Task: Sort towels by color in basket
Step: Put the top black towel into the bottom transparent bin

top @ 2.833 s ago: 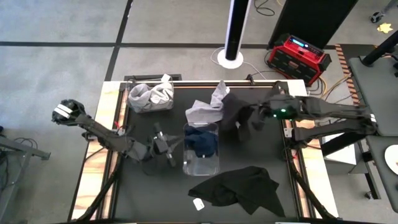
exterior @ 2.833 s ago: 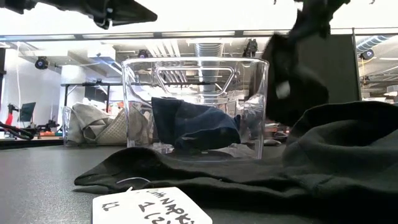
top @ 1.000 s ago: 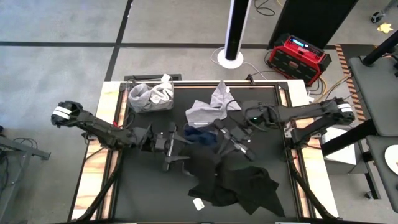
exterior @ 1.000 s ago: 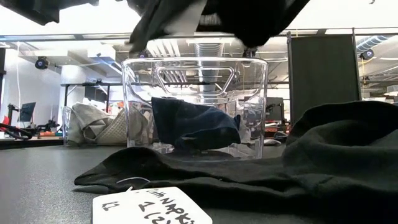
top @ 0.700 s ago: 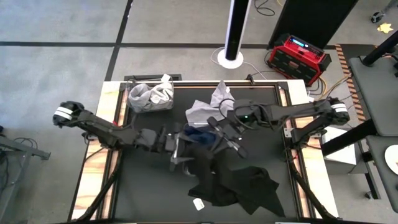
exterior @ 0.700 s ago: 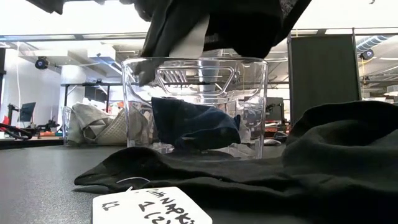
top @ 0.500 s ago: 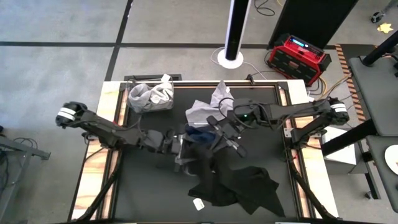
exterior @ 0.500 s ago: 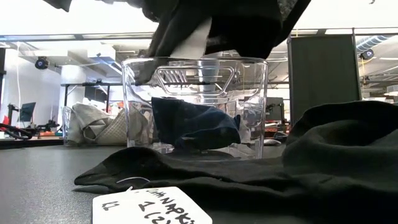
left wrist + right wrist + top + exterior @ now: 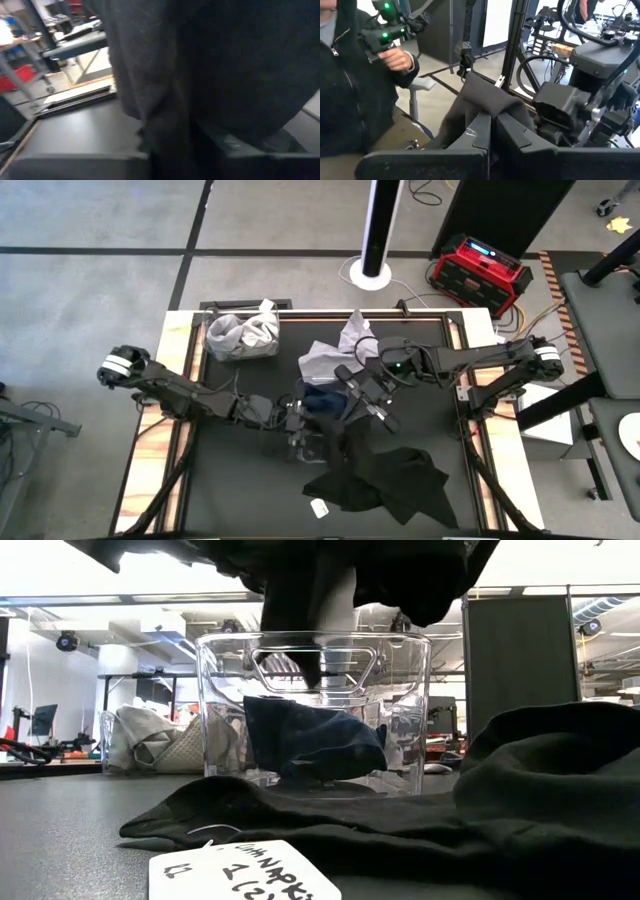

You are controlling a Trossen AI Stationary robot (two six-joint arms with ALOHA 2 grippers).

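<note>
Nearest the low camera, a white paper tag (image 9: 245, 875) lies on my dark worktop (image 9: 70, 840), touching the edge of a big rumpled black cloth (image 9: 480, 815) spread across the front of the worktop. Just behind it stands the clear plastic basket (image 9: 315, 710), with a navy blue towel (image 9: 310, 740) bunched inside.

Over the basket I hold a black towel (image 9: 335, 442) that droops past the rim. My right gripper (image 9: 492, 131) has its fingers pinched together on a fold of that black towel. My left gripper (image 9: 298, 420) sits beside the basket against the same hanging towel; the cloth fills its wrist view, so I cannot tell whether those fingers are apart or together.

Farther back, a light grey towel (image 9: 335, 352) lies crumpled just beyond the basket, and a heap of whitish-grey towels (image 9: 242, 334) rests at the far left corner. In the right wrist view, a person's hand (image 9: 397, 59) grips a black controller (image 9: 387, 27).
</note>
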